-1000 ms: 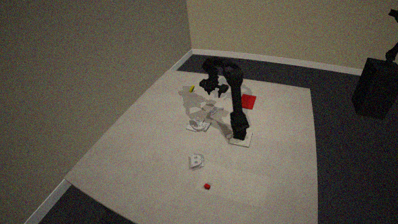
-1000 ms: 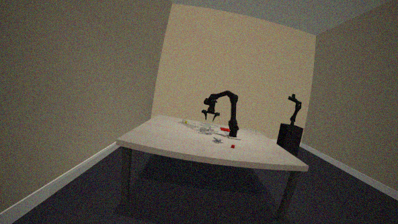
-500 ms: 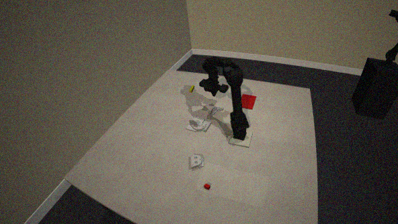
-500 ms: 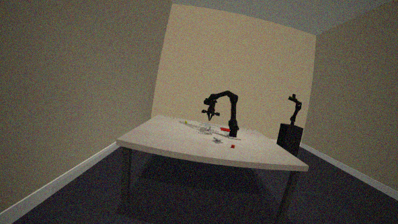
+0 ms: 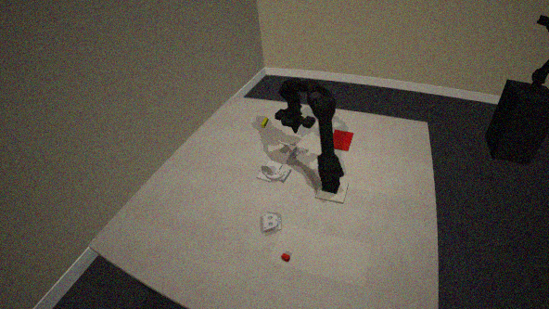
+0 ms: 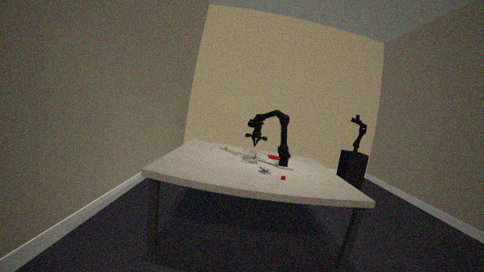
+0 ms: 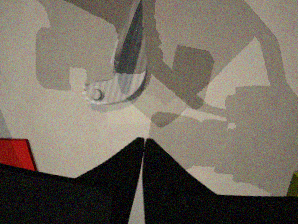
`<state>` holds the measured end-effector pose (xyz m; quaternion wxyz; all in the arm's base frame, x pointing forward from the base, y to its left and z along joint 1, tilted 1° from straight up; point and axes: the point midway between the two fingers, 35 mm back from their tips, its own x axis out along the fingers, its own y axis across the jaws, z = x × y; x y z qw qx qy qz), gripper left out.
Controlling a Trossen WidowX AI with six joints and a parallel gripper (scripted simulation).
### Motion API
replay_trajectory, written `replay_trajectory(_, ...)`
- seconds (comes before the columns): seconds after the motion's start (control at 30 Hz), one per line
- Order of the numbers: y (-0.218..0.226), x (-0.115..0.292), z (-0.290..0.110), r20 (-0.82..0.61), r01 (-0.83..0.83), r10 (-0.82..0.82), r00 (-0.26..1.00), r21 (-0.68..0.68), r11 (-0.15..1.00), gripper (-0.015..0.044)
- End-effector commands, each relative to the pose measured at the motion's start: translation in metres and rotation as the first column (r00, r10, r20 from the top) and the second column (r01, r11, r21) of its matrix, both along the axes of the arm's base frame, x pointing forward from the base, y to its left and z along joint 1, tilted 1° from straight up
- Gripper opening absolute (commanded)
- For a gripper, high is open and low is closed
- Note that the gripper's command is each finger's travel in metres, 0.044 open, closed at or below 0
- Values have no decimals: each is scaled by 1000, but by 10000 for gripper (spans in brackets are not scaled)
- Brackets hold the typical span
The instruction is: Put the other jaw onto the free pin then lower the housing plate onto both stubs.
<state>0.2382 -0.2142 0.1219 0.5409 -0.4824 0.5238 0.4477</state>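
My gripper (image 5: 296, 130) (image 6: 255, 145) (image 7: 144, 145) is shut with its fingertips together and nothing between them, above the table. A loose grey jaw (image 5: 293, 152) lies on the table below it; the wrist view shows its dark blade and pale rounded end (image 7: 120, 88) with a round feature, ahead of the fingertips. The pale base (image 5: 283, 177) with a curved part on it stands nearer the front; it is small in the exterior view. The pale housing plate (image 5: 271, 222) (image 6: 265, 170), with two openings, lies apart from the base. Pins and gear teeth are too small to tell.
A red square (image 5: 343, 140) (image 6: 274, 157) (image 7: 15, 153) lies behind the arm's base. A yellow block (image 5: 264, 122) (image 6: 226, 149) (image 7: 293, 186) is at the back left. A small red block (image 5: 286, 257) (image 6: 283, 178) lies in front. Another arm stands on a black box (image 5: 519, 123) (image 6: 352, 167) off the table.
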Motion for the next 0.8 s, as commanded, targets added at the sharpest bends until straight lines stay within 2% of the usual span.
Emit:
replay_trajectory(0.0, 0, 0, 0, 0, 0, 0, 1000, 0, 1000, 52)
replay_trajectory(0.5, 0, 0, 0, 0, 0, 0, 1000, 0, 1000, 440)
replay_trajectory(0.77, 0, 0, 0, 0, 0, 0, 1000, 0, 1000, 440)
